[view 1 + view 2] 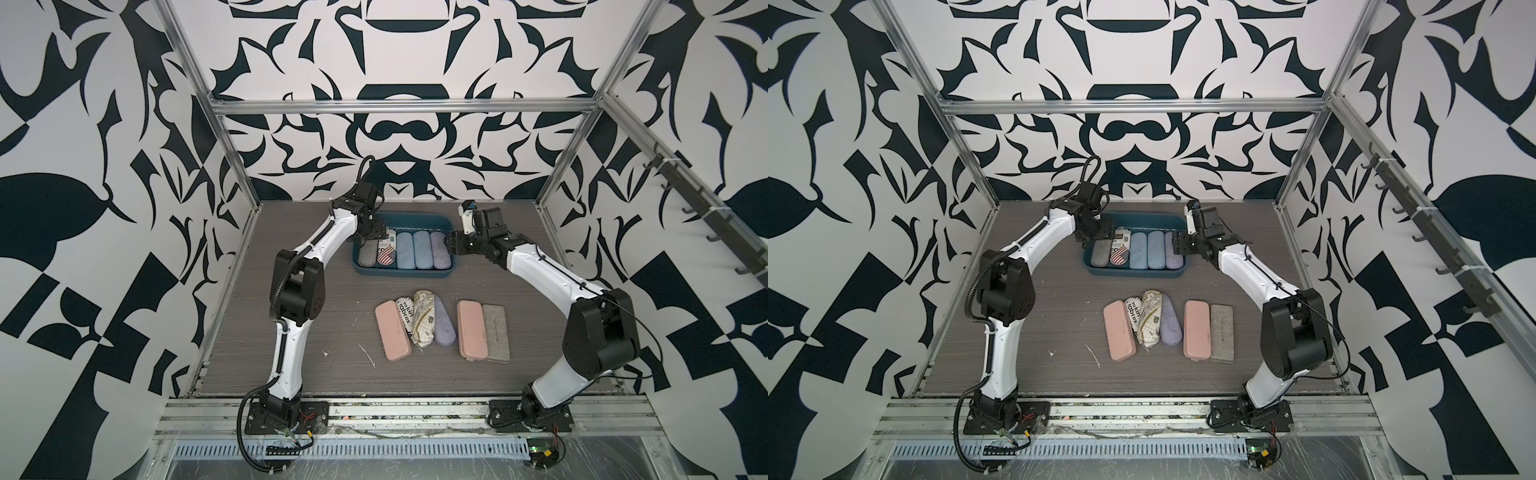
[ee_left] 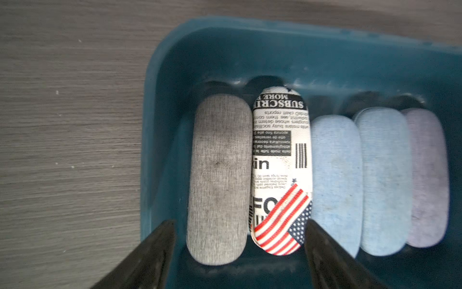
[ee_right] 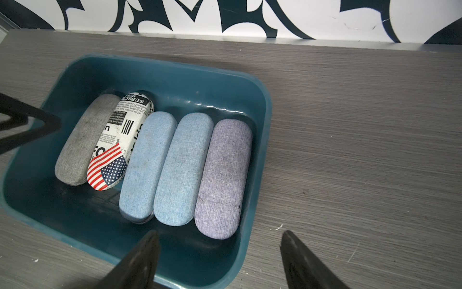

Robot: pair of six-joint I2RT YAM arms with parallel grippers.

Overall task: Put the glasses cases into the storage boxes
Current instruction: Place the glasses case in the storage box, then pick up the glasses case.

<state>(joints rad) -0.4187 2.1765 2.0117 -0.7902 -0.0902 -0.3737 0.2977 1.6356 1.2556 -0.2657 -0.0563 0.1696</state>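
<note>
The dark teal storage box (image 1: pixel 401 275) (image 3: pixel 260 105) holds several glasses cases side by side: grey (image 2: pixel 220 175), flag newsprint (image 2: pixel 282 175), two light blue (image 3: pixel 147 162) (image 3: pixel 182 170) and lavender (image 3: pixel 222 177). My left gripper (image 2: pixel 240 222) (image 1: pixel 372 232) hovers open over the box's left end, its jaws spread wider than the grey and flag cases, holding nothing. My right gripper (image 3: pixel 220 232) (image 1: pixel 451 245) stands open at the box's right end, its jaws either side of the rim, empty.
On the table in front of the box lie two groups of cases: pink (image 1: pixel 392 330), newsprint (image 1: pixel 405 318), map-print (image 1: pixel 426 318) and lavender (image 1: pixel 444 322); then pink (image 1: pixel 472 328) and grey (image 1: pixel 496 332). The back wall is close behind the box.
</note>
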